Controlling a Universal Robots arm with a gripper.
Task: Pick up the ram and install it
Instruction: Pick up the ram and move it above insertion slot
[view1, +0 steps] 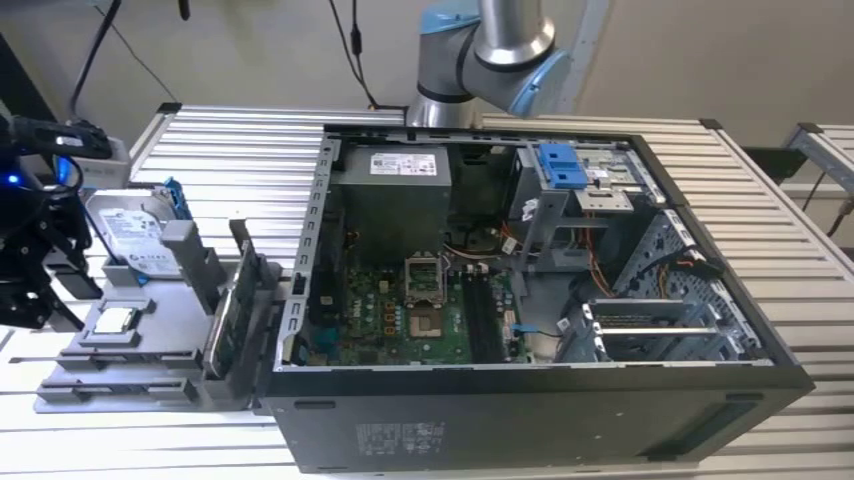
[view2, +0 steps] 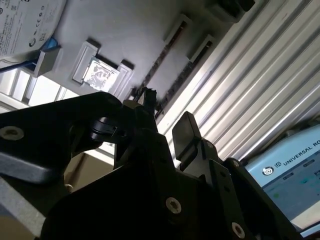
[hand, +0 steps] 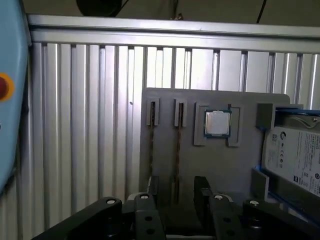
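The ram (hand: 177, 150) stands on its long edge in a slotted grey holder plate (hand: 200, 170) on the ribbed counter (hand: 75, 125). It is 1 of 2 thin sticks side by side, the one nearer the CPU (hand: 217, 122), with the hard drive (hand: 295, 155) beyond that.

In the first wrist view the gripper (hand: 176, 189) is partly open and holds nothing. Its 2 fingers (hand: 202, 187) appear either side of the stick's near end, but they are well above it.

The stick is probably light and stiff, but thin and fragile. It should take a squeeze across its flat faces, yet could crack if bent or twisted. The best hold looks to be on the 2 faces near mid-length, high on the exposed upper edge. That keeps the fingers off the contact edge, which presumably sits down in the slot. Force should be modest, and since the smooth chips may let it slip, a centred grip matters.
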